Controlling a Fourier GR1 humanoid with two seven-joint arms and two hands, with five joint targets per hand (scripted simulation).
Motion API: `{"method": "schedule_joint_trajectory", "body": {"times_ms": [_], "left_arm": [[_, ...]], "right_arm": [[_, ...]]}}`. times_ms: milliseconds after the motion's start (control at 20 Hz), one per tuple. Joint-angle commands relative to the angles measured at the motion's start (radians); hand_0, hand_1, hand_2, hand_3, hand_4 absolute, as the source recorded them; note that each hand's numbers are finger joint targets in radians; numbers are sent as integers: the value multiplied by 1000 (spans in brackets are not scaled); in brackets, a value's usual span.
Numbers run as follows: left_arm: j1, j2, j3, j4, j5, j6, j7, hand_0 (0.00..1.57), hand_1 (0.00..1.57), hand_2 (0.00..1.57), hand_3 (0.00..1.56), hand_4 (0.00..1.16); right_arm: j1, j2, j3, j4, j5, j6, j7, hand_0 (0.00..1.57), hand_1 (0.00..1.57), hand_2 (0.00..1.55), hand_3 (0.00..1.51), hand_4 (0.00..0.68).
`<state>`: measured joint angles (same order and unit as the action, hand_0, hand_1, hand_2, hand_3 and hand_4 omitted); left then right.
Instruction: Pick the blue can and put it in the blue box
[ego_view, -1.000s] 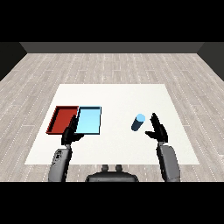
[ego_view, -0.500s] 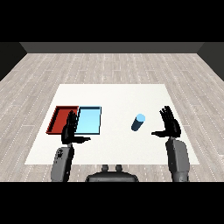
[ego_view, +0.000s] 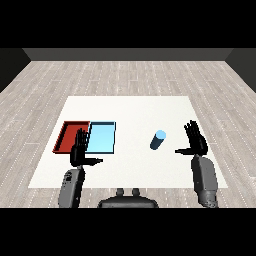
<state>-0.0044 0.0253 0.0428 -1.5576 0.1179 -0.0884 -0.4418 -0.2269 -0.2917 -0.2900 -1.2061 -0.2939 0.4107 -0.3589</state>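
Starting at the left: red tray (ego_view: 70, 136) and blue tray (ego_view: 102, 136) are sitting side by side, touching, on the white counter (ego_view: 135, 107). I'm holding the left hand (ego_view: 79, 150) just in front of them, fingers straight & spread, thumb out, gripping nothing. Mid-right, the blue can (ego_view: 158, 139) is standing on the counter, looking a bit tilted, well apart from the blue tray. Further right I'm keeping the right hand (ego_view: 196, 142) near the can but not touching, palm facing it, fingers open. Step in hand, imo: the reach. I'm planning to slide the palm in sideways at mid-can height, thumb on the near side, and curl only once the can is seated against the palm, otherwise it'll prob tip or roll away.
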Motion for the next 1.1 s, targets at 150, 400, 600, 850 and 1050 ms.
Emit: {"method": "schedule_joint_trajectory", "body": {"times_ms": [150, 400, 600, 850, 1050], "left_arm": [[-20, -1, 3, 64, -19, 5, -48, 0, 0, 0, 0, 0], [-17, 16, 20, 33, 13, -9, 0, 0, 0, 0, 0, 0], [37, -2, -5, -39, 12, -1, 16, 0, 0, 0, 0, 0], [45, -23, -38, 10, -2, 39, -43, 0, 0, 0, 0, 0], [-14, 22, 42, -14, 61, -10, 11, 0, 0, 0, 0, 0]], "right_arm": [[26, 9, -5, 49, 2, 2, -21, 0, 0, 0, 0, 0], [-51, -14, -14, 115, -46, 24, 47, 0, 0, 0, 0, 0], [-150, 11, 7, 244, 0, -28, 11, 0, 0, 0, 0, 0], [-158, 51, 29, 297, 14, -55, 5, 0, 0, 0, 0, 0], [-132, 40, 27, 253, -24, -40, 35, 0, 0, 0, 0, 0]]}}
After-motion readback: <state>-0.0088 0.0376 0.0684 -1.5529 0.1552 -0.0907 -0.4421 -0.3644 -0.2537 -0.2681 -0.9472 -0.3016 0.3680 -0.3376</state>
